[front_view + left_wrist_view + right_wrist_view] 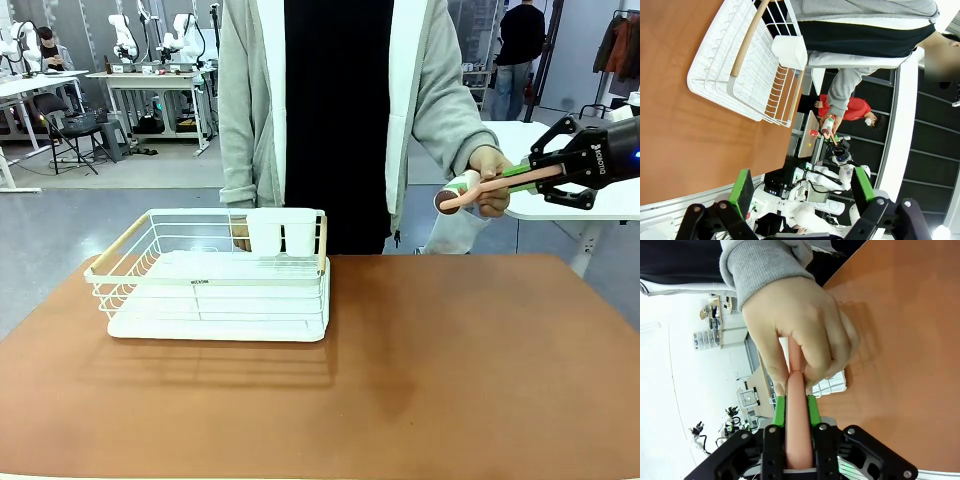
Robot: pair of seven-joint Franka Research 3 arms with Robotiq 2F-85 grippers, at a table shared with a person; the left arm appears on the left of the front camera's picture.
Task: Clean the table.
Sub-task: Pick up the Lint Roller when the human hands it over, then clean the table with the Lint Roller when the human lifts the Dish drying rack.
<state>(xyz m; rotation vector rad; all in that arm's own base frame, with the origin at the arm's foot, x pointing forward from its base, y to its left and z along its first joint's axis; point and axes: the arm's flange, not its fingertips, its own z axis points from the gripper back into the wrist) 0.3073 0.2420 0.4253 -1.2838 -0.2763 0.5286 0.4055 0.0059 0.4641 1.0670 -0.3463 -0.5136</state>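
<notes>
While clamped in right gripper (796,406), one handle (796,382).

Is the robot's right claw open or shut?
Shut. The right gripper clamps the long pink handle between its green pads; a person's hand holds it.

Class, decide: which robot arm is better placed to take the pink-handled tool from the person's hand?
Right. The right gripper is shut on the pink-handled tool that the person's hand holds out; the left gripper hangs open and empty, far from it.

A white wire rack (210,290) holds a white cutlery cup (282,232).
</notes>
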